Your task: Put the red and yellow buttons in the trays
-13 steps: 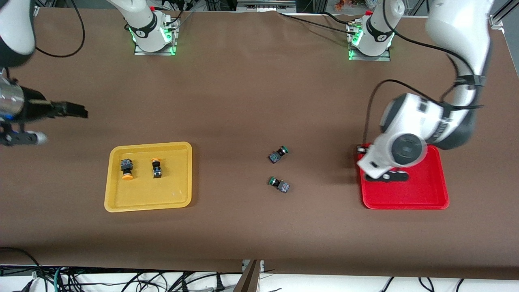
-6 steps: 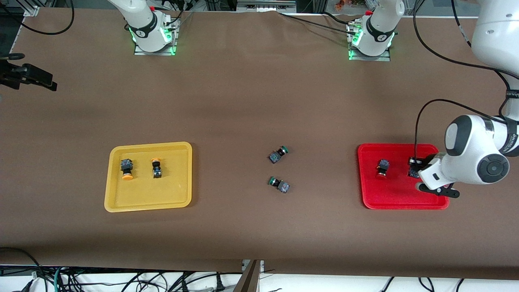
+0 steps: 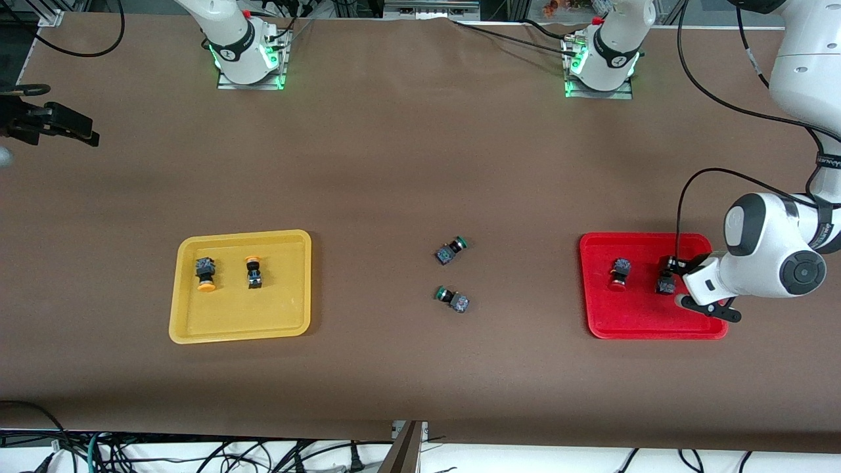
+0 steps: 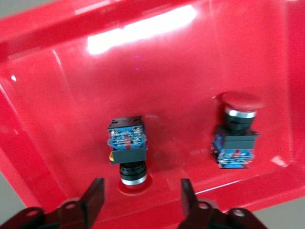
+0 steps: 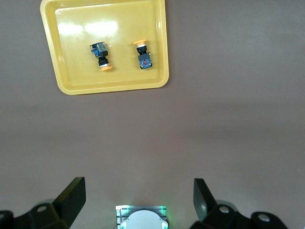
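Observation:
The red tray (image 3: 631, 318) holds two red buttons lying on their sides, one (image 3: 619, 273) toward its middle and one (image 3: 665, 284) by my left gripper (image 3: 688, 286). The left gripper (image 4: 140, 205) is open and empty, low over the red tray (image 4: 71, 86). One red button (image 4: 126, 148) lies just off its fingertips and the other (image 4: 237, 136) is farther off. The yellow tray (image 3: 289, 322) holds two yellow buttons (image 3: 205, 272) (image 3: 253, 271). My right gripper (image 3: 69, 127) is open and empty, high over the table's edge at the right arm's end. Its view shows the yellow tray (image 5: 112, 87) with both buttons (image 5: 100, 55) (image 5: 144, 57).
Two green-capped buttons (image 3: 451, 249) (image 3: 453, 299) lie on the brown table between the trays. The arm bases (image 3: 246, 62) (image 3: 601, 66) stand along the table's edge farthest from the front camera. Cables hang below the table's near edge.
The left arm swung off the red tray's middle toward its own end of the table, uncovering both red buttons. The right gripper drew back to the table's edge.

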Available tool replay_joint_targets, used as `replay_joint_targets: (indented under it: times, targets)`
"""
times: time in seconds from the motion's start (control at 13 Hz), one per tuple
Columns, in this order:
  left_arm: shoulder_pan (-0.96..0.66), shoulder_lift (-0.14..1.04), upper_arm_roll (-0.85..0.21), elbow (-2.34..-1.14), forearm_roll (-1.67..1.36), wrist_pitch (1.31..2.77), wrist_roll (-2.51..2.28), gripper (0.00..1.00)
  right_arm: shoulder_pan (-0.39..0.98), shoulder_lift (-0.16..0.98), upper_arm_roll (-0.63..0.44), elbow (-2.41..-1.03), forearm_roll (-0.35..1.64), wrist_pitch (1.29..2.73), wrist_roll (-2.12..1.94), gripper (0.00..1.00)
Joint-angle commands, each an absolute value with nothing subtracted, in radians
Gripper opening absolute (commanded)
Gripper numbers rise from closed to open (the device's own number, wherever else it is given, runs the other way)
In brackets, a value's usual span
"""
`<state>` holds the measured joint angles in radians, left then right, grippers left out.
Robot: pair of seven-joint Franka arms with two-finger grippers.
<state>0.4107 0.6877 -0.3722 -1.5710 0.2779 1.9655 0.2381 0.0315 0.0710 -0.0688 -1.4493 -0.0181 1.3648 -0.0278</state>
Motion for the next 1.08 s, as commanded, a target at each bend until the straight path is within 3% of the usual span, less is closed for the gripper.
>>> replay_joint_targets:
  times: [0.0, 0.38, 0.62, 0.69, 0.85, 0.92, 1.0]
  targets:
    - [0.407, 0.551, -0.412, -1.559, 0.285, 1.864, 0.229, 1.0, 0.014, 0.04, -0.049, -1.489, -0.028, 1.359, -0.032, 1.0]
    - [0.407, 0.24, -0.537, -1.491, 0.279, 1.617, 0.106, 1.0, 0.017, 0.051, -0.052, -1.48, -0.031, 1.344, -0.031, 1.0]
    - [0.405, 0.224, -0.559, -1.335, 0.27, 1.419, 0.086, 1.0, 0.018, 0.052, -0.051, -1.479, -0.031, 1.345, -0.031, 1.0]
    - [0.362, 0.218, -0.525, -1.336, 0.264, 1.417, 0.034, 1.0, 0.018, 0.052, -0.051, -1.476, -0.031, 1.348, -0.026, 1.0]
    - [0.178, 0.159, -0.264, -1.406, 0.171, 1.481, -0.084, 1.0, 0.018, 0.054, -0.051, -1.474, -0.029, 1.35, -0.031, 1.0]
    - [0.082, 0.088, -0.138, -1.498, 0.154, 1.571, -0.086, 1.0, 0.018, 0.055, -0.051, -1.474, -0.031, 1.351, -0.031, 1.0]
    - [0.042, 0.005, -0.1, -1.603, 0.123, 1.659, -0.084, 1.0, 0.018, 0.055, -0.051, -1.474, -0.029, 1.351, -0.032, 1.0]
